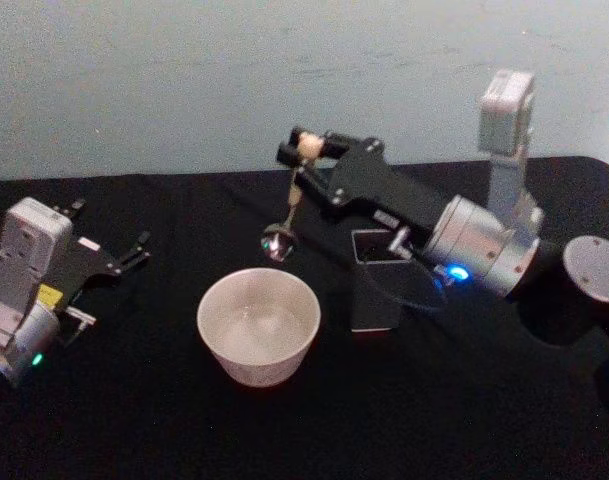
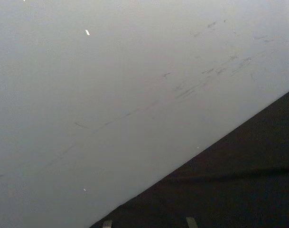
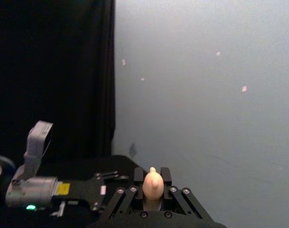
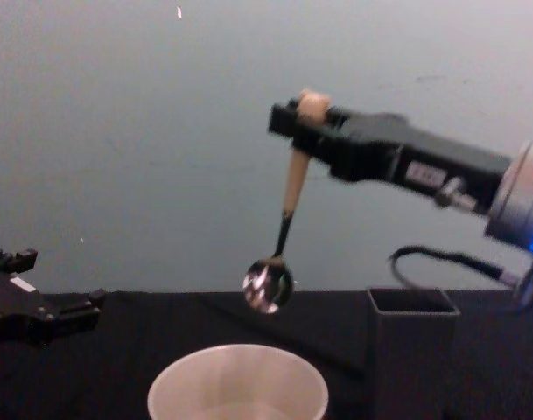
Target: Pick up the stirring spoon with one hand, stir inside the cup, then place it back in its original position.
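Observation:
My right gripper (image 1: pixel 306 148) is shut on the top of the stirring spoon (image 1: pixel 291 203), just below its bear head (image 3: pixel 153 184). The spoon (image 4: pixel 291 188) hangs almost upright, and its shiny bowl (image 4: pixel 268 285) is in the air a little above the far rim of the cream-white cup (image 1: pixel 259 325). The cup (image 4: pixel 238 385) stands at the table's middle. To its right stands the dark grey square holder (image 1: pixel 379 290), with nothing in its open top (image 4: pixel 412 302). My left gripper (image 1: pixel 112 252) rests open at the far left, away from both.
A black cloth covers the table (image 1: pixel 164 430), with a pale wall (image 1: pixel 184 80) close behind it. The right arm's body (image 1: pixel 484 245) reaches over the holder, and a loose cable (image 4: pixel 432 255) hangs above the holder's top.

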{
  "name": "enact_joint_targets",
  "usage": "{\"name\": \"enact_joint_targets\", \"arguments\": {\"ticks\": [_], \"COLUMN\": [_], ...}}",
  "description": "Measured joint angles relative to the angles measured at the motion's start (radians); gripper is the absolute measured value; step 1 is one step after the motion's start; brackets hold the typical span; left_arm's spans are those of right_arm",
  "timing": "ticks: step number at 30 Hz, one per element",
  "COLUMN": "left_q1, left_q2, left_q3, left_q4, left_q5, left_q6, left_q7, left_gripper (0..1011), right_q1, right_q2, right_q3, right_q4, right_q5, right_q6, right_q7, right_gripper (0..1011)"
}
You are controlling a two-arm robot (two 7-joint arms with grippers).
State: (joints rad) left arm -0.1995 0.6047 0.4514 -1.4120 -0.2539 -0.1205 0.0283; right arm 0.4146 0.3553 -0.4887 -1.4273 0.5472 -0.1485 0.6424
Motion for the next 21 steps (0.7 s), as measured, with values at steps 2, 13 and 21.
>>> {"name": "enact_joint_targets", "arguments": {"ticks": [2,13,21], "left_q1": [0.000,0.000,0.000], "left_q2": [0.000,0.000,0.000], "left_q3": [0.000,0.000,0.000], "left_q4": [0.000,0.000,0.000], "left_q5": [0.000,0.000,0.000], "left_q6": [0.000,0.000,0.000], "left_q7": [0.000,0.000,0.000], "left_gripper": [1001,1001,1001], "right_q1": [0.005,0.031,0.034], "right_q2": [-0.007,-0.049,-0.076], "right_q3": [-0.011,-0.077,-0.090], "right_q4": [0.017,0.158,0.226], "right_q5": [-0.008,-0.086,-0.111], "right_q6": [-0.014,-0.094,-0.129], "right_q7": [0.010,0.039,0.056], "right_gripper": [211,211,211]}}
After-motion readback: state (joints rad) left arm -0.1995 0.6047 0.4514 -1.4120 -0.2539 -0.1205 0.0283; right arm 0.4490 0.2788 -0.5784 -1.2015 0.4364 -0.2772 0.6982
